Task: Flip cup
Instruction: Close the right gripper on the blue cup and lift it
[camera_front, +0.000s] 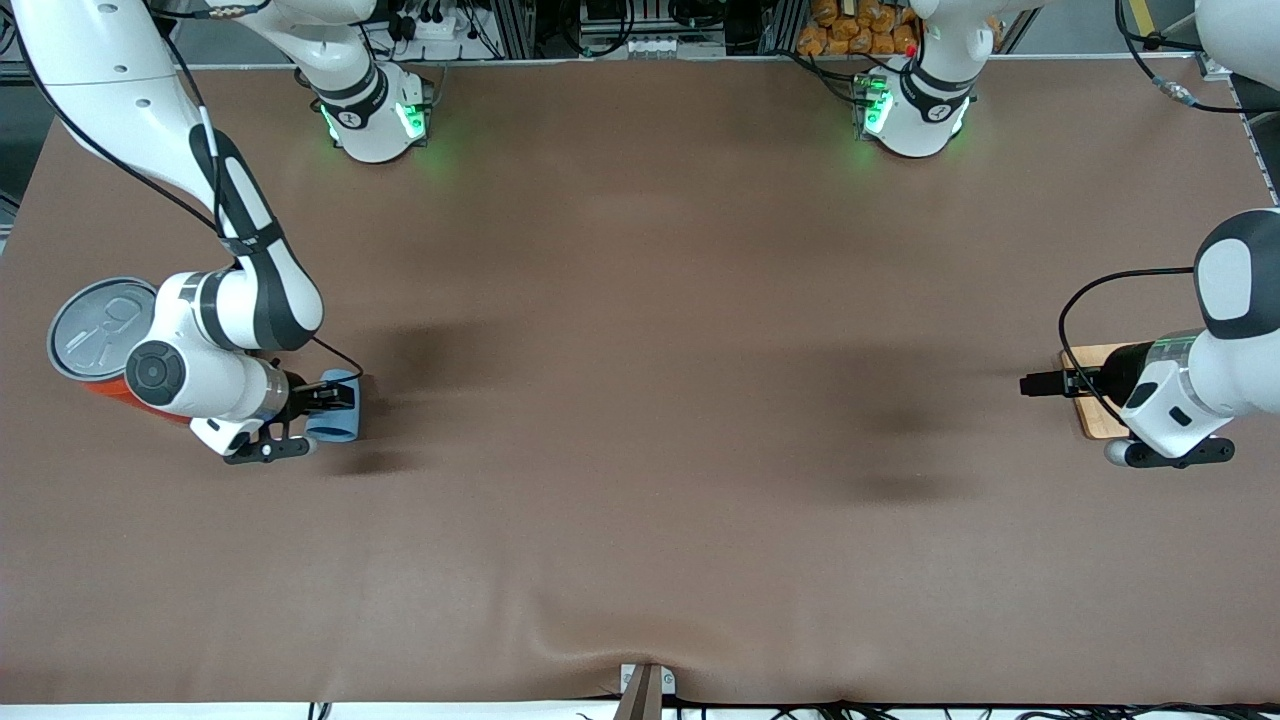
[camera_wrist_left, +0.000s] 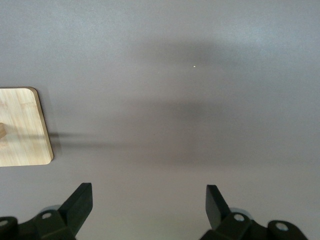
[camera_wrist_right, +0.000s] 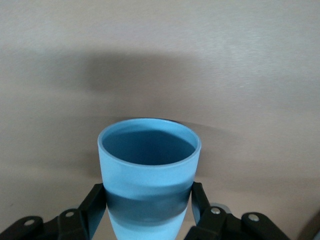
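Cup at right arm's end of the surface, beside orange can | right gripper fingers clamped on cup's sides, cup lying sideways = your flip looks mid-way, upright set-down left | left gripper fingers spread, empty, waiting over wooden board.

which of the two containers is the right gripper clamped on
The small light-blue cup, not the big orange can beside it: the right gripper has its fingers closed on the cup's sides.
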